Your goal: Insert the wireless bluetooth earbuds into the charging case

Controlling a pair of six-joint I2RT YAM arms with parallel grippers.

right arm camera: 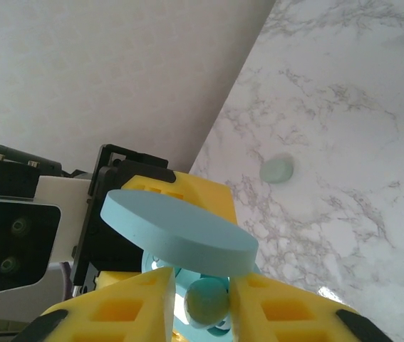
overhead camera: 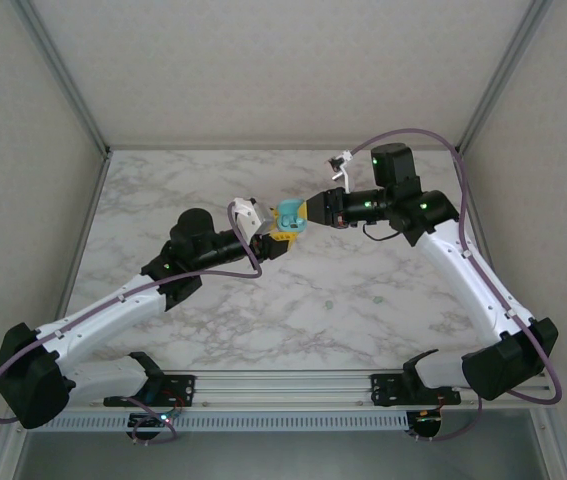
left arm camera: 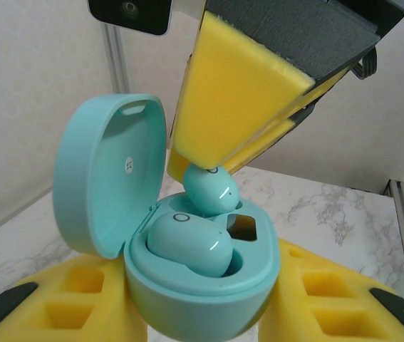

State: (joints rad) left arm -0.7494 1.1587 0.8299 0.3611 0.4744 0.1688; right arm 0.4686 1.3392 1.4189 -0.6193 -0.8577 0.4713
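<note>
Lettering is scarce: a small round white sticker (left arm camera: 128, 164) inside the lid (left arm camera: 105, 206) carries print too small to read, and each bud bears a tiny ring mark. The mint charging case (left arm camera: 209, 296) sits mouth-up above the marble table (right arm camera: 344, 107), lid swung open toward the back. The left gripper (left arm camera: 202, 310) pinches the case between its yellow foam pads. One earbud (left arm camera: 187, 246) lies seated in the near well, long axis running across. The second earbud (left arm camera: 212, 192) stands steeply tilted, lower end at the far well, upper end between the right gripper (left arm camera: 196, 162) fingers. They sit narrowly apart, and I cannot tell if they grip it. A loose pale green piece (right arm camera: 278, 169) rests on the table, well apart.
</note>
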